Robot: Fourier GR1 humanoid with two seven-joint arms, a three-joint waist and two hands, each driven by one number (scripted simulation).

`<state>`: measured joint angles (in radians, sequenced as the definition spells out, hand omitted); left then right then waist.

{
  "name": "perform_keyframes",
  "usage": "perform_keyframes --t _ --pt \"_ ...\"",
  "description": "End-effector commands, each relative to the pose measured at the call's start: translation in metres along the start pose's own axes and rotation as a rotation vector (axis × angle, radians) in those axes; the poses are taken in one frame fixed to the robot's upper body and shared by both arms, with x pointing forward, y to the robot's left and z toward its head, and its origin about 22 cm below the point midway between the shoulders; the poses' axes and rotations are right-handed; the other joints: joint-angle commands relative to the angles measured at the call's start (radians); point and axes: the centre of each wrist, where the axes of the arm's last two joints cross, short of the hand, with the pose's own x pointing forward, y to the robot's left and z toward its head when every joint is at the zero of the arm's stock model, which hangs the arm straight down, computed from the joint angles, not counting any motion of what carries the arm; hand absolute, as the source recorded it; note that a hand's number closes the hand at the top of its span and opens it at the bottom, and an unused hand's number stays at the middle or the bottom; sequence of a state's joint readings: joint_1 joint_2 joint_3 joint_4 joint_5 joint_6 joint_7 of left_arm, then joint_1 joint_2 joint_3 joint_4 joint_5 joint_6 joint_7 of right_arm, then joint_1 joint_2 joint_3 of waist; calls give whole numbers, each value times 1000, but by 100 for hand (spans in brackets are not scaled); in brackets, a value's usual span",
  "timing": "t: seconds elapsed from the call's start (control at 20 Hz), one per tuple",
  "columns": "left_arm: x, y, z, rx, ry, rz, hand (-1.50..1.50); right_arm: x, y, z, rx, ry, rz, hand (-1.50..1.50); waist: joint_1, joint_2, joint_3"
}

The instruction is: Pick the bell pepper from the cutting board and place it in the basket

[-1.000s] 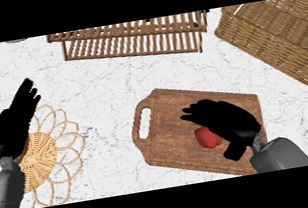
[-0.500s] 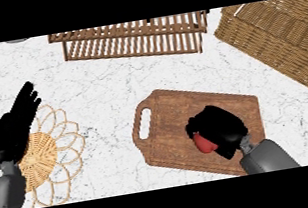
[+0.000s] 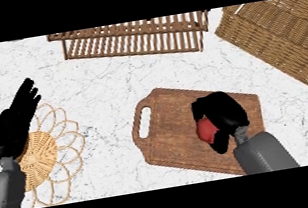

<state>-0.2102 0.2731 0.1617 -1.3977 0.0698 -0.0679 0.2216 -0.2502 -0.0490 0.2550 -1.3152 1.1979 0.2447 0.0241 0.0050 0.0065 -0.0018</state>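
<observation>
Right hand wrapped around the bell pepper on the cutting board.

At about five o'clock, the right hand (image 3: pixel 221 115) curls its fingers round the red bell pepper (image 3: pixel 206 130), which sits over the cutting board (image 3: pixel 173 133). At eight o'clock the left hand (image 3: pixel 7 126) rests open, fingers straight, above a woven trivet (image 3: pixel 53 157). Farther off, the wicker basket (image 3: pixel 289 39) lies at two o'clock and a slatted wooden rack (image 3: pixel 132 39) at twelve.

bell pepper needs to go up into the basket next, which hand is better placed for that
Right. The right hand is already curled round the bell pepper on the cutting board, on the basket's side. The left hand rests open over the woven trivet, far off.
</observation>
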Motion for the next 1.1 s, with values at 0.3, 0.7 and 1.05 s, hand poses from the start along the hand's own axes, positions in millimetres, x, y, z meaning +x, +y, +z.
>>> perform_keyframes --t 0.3,0.7,1.05 --pt "17 -17 -11 -70 -39 5 0 9 -65 -31 -425 432 -575 150 91 14 10" --pt "25 -27 -20 -58 -13 -16 0 96 -140 -64 -854 367 -611 150 74 4 1" --pt "-1 -25 -3 -39 11 -5 0 140 -207 -85 -946 508 -579 150 40 -3 0"
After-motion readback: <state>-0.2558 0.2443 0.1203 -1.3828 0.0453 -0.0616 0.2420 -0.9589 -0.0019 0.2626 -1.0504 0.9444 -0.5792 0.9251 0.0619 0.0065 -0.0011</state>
